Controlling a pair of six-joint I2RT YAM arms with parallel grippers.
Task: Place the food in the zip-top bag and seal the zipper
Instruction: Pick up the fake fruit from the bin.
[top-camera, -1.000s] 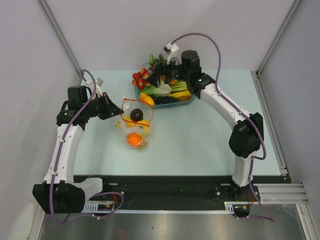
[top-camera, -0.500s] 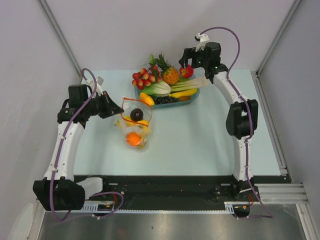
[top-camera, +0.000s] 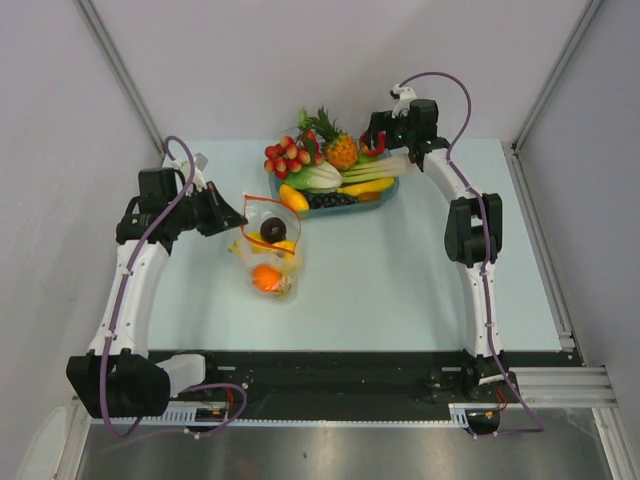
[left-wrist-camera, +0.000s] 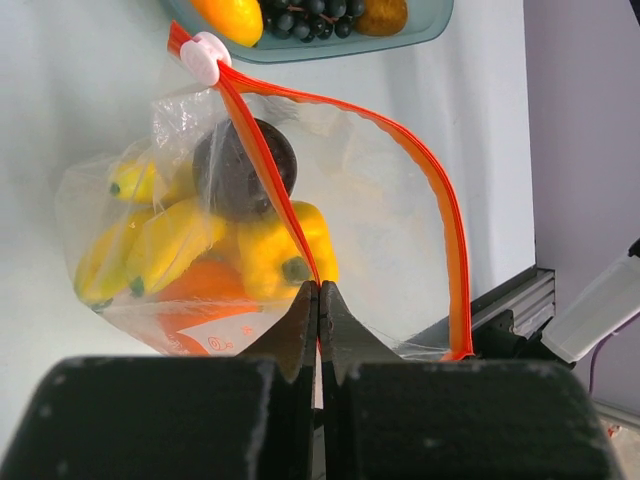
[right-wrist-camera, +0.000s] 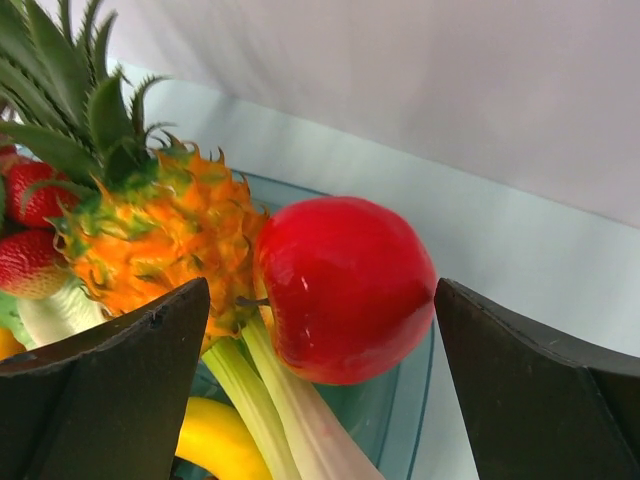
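Nearest the arm bases, the zip-top bag (top-camera: 270, 262) lay on the table (top-camera: 400, 270), left of centre. Its long axis ran near-to-far, with the closed bottom toward the bases and the mouth toward the tray (top-camera: 385, 196). The orange (top-camera: 265, 278) sat at the near end, with the banana bunch (left-wrist-camera: 165, 240) and a dark round piece (left-wrist-camera: 240, 170) further up inside. The mouth gaped open, and the zipper (left-wrist-camera: 440, 190) formed a loop. The left gripper (left-wrist-camera: 318, 300) had its jaws pressed together on the near run of the zipper, holding the mouth up. Farther back, the right gripper (right-wrist-camera: 320, 290) stood wide apart astride the apple (right-wrist-camera: 345, 285), which rested in the tray against the pineapple (right-wrist-camera: 160, 235). Contact with the apple could not be told. Compared with 1.0 s ago, the right arm had swung from mid-tray to the tray's right end. The left arm and bag were unchanged.
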